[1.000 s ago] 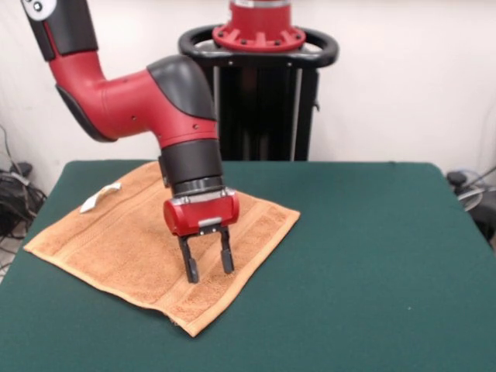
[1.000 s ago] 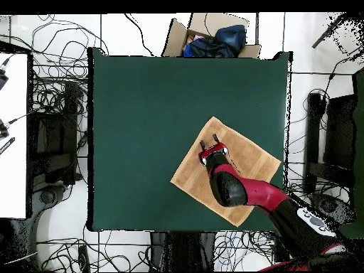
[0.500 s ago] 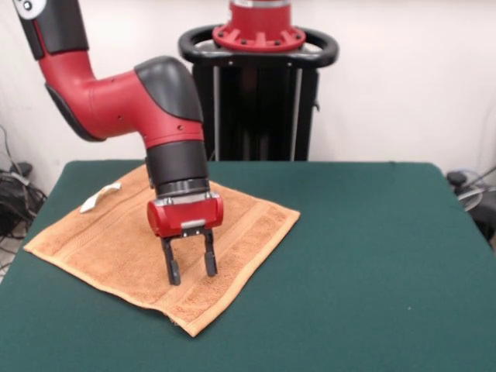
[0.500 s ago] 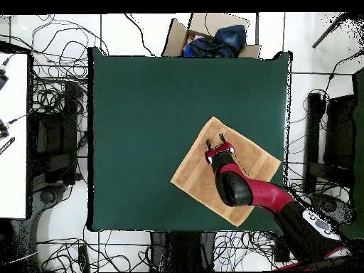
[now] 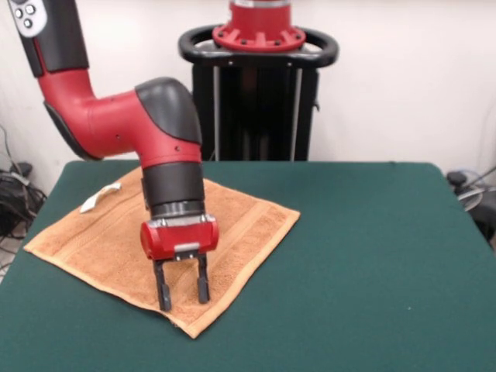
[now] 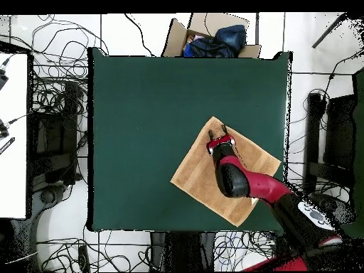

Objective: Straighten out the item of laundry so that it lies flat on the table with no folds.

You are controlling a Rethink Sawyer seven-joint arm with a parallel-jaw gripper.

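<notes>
The orange-tan towel (image 5: 101,240) lies spread on the green table (image 5: 356,256), near its left side in the front view, with a small white tag (image 5: 101,195) midway along its far left edge. It looks flat, its near corner pointing toward the camera. My gripper (image 5: 182,296) hangs open just above the towel's near corner, fingers pointing down, nothing between them. From overhead, the towel (image 6: 192,178) sits as a diamond toward the table's lower right, and my gripper (image 6: 220,136) is over its upper corner, the arm covering the towel's middle.
A cardboard box (image 6: 210,37) with dark blue cloth stands beyond the table's top edge in the overhead view. Cables lie on the floor all around. A white desk (image 6: 13,135) is at the left. The black pedestal (image 5: 260,93) rises behind the table.
My gripper has moved along the towel toward its near corner, down and left in the front view, staying open. The towel has not shifted.
</notes>
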